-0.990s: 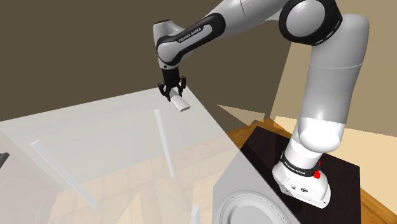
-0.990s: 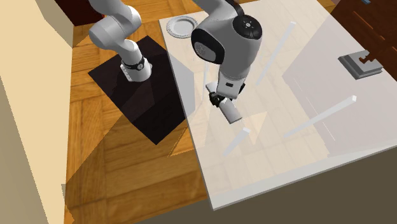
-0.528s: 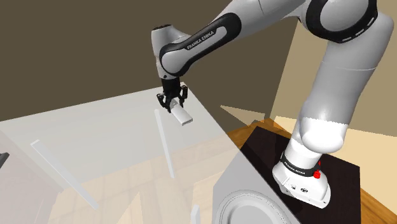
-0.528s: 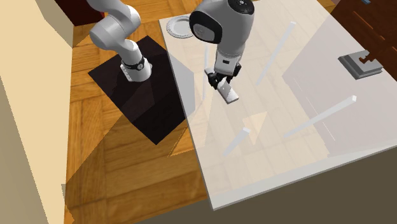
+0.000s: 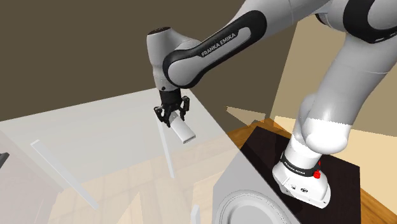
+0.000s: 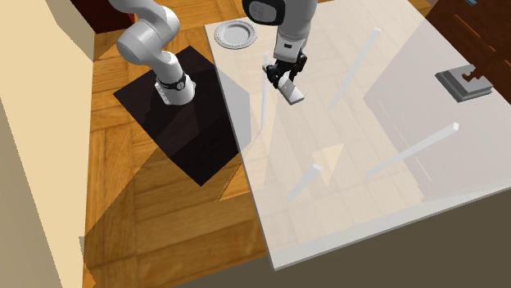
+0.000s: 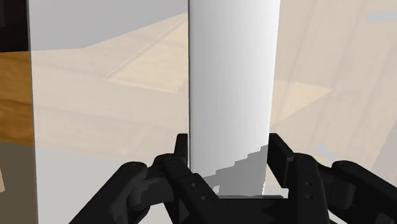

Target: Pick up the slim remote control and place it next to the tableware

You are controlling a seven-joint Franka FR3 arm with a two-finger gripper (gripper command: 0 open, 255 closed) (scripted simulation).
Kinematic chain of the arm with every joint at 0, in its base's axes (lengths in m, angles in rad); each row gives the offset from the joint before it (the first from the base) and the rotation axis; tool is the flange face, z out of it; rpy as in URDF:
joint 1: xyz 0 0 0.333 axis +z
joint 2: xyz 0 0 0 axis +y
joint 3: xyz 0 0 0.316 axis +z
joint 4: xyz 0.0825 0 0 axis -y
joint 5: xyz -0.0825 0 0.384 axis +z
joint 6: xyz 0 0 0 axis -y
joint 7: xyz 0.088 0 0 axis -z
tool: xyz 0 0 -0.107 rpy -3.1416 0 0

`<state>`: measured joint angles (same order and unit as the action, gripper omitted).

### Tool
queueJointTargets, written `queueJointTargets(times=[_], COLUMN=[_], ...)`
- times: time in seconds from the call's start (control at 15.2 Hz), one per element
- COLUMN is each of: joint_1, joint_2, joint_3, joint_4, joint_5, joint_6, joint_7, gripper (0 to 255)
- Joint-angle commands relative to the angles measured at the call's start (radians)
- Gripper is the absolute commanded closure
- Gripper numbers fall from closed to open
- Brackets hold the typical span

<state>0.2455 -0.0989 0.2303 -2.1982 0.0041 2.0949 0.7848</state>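
Shoulder view, nearest the camera: a round pale plate [image 5: 249, 210] at the bottom edge. It sits on the corner of the worktop [image 5: 95, 127], next to the dark stand [image 5: 262, 153]. The arm [image 5: 219, 46] rises from the stand and reaches up and over to the view's left.

Next out: the hand [image 5: 172, 116] points down over the worktop, close to its stand-side edge. It is clenched on the remote [image 5: 184, 132], a slim white bar gripped at its upper end. The rest hangs below the hand, tilted toward the view's lower right.

Wrist view confirms the grip. Both fingers [image 7: 181, 151] press against the long sides of the remote [image 7: 233, 83], with the hand [image 7: 229, 145] closed round it. Can't tell whether the remote's lower end clears the surface.

Second exterior view: hand [image 6: 284, 69] and remote [image 6: 292, 91] are over the worktop [image 6: 385, 188]. They are near the plate [image 6: 235, 33] but apart from it. The plate is at the corner by the stand [image 6: 192, 114].

Further out: the worktop is see-through, with pale rails [image 5: 164, 143] and wood floor [image 6: 156, 213] visible under it. A grey flat object [image 6: 464, 83] lies near the opposite edge, well apart from the remote. Farthest in the shoulder view is a dark brown wall [image 5: 76, 51].
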Motion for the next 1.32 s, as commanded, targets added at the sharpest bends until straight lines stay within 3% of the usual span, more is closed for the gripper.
queueJointTargets(times=[0.0, 0.66, 1.25], joint_1=[0.022, 0.137, 0.239], joint_2=[-0.023, -0.088, -0.048], joint_3=[0.025, 0.167, 0.320], joint_4=[-0.032, -0.089, -0.036], joint_5=[0.010, 0.060, 0.069], joint_6=[0.010, 0.007, -0.003], joint_7=[0.043, 0.269, 0.522], gripper=[255, 255, 255])
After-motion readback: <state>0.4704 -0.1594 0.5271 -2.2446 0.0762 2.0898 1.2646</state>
